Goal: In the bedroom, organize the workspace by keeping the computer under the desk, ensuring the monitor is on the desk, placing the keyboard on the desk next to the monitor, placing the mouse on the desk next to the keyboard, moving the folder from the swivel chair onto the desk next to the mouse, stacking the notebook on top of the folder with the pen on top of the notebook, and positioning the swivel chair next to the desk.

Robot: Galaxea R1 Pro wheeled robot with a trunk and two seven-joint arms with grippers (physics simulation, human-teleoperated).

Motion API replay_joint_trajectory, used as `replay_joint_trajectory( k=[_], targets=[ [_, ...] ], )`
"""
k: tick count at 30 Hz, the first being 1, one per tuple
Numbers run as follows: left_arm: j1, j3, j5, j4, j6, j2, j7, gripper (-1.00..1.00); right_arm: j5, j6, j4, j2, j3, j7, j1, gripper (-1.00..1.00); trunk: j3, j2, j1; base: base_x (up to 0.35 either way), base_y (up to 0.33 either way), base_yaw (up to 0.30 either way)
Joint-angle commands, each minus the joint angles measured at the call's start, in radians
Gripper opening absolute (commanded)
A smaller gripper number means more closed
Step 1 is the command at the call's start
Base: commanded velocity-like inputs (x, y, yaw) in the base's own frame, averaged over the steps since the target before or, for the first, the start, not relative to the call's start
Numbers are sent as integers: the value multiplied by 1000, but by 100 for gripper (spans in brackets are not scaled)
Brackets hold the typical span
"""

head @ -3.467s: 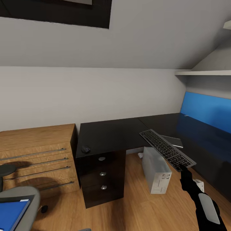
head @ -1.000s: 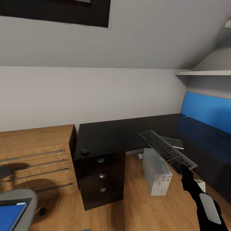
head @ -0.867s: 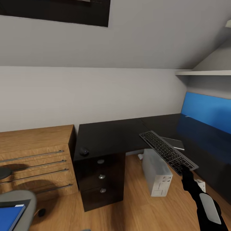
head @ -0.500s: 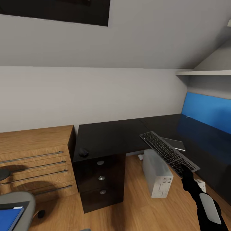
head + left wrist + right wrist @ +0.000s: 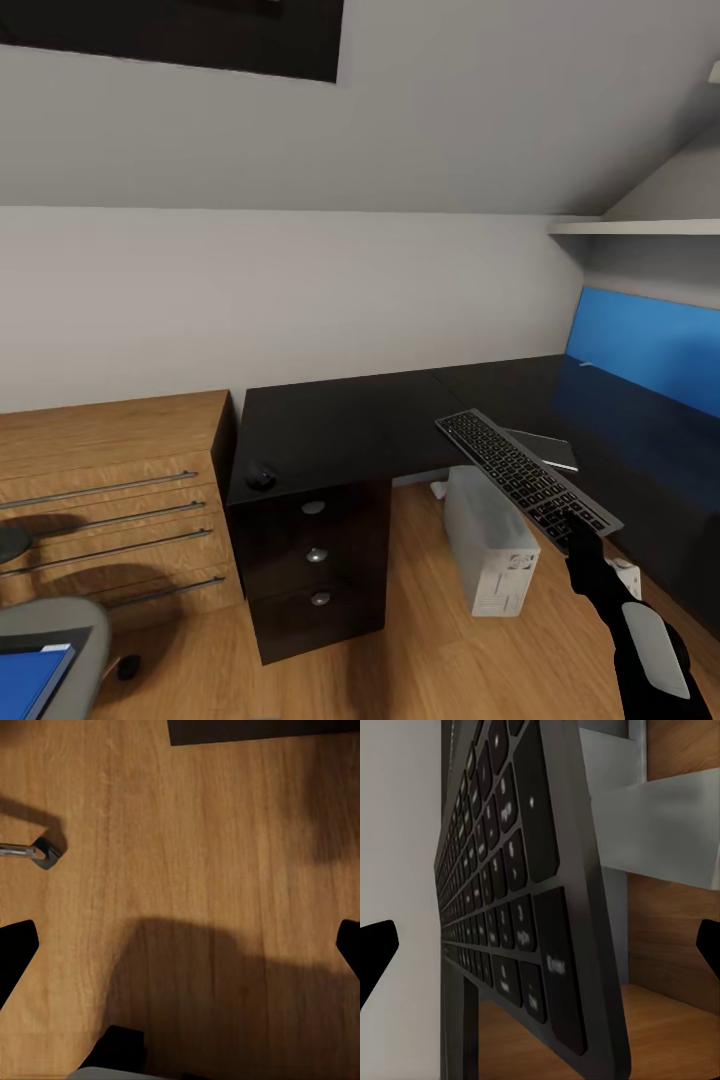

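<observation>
Head view: the right end effector [image 5: 577, 537] is open at the near end of the keyboard [image 5: 525, 480], not gripping it; the keyboard lies across the front edge of the bench [image 5: 340, 425] and over the computer [image 5: 490, 545], which stands on the wood floor [image 5: 420, 620] in the open space under the black top. The mouse [image 5: 261, 477] lies at the bench's front left corner, above the three-knob drawer unit [image 5: 315, 555]. The notebook [image 5: 545, 447] lies flat on the bench just behind the keyboard. A light wood drawer chest [image 5: 110, 500] stands against the bench's left side. At the lower left corner the folder [image 5: 25, 675] lies on the seat of the swivel chair [image 5: 75, 625]. A blue wall panel [image 5: 640, 345] runs behind the right wing. No readable writing in this view.

Left wrist view: the left end effector [image 5: 180, 945] hangs over the floor, its dark fingertips [image 5: 15, 952] spread wide apart and holding nothing (a chrome chair leg with a caster [image 5: 37, 853] lies nearby).

Right wrist view: the keyboard fills the frame edge-on; most of its key legends are too blurred to read, but "Enter" can be made out.
</observation>
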Motion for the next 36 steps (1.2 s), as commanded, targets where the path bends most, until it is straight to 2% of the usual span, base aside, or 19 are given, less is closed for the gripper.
replay_joint_trajectory(
  k=[1, 17, 18, 36],
  targets=[
    [-1, -4, 4, 0, 3, 1, 8, 100, -9, 5, -2, 0, -2, -6, -1, 100, -1, -1, 0, 0, 0, 0],
    [-1, -5, 3, 2, 3, 1, 8, 100, -9, 6, -3, 0, -2, -8, -1, 100, -1, -1, 0, 0, 0, 0],
    [-1, -5, 3, 2, 3, 1, 8, 100, -9, 6, -3, 0, -2, -8, 0, -100, -1, -1, 0, 0, 0, 0],
    [-1, -3, 6, 4, 3, 0, 8, 100, -10, 6, -5, 0, -2, -5, -1, -100, -1, -1, 0, 0, 0, 0]
  ],
)
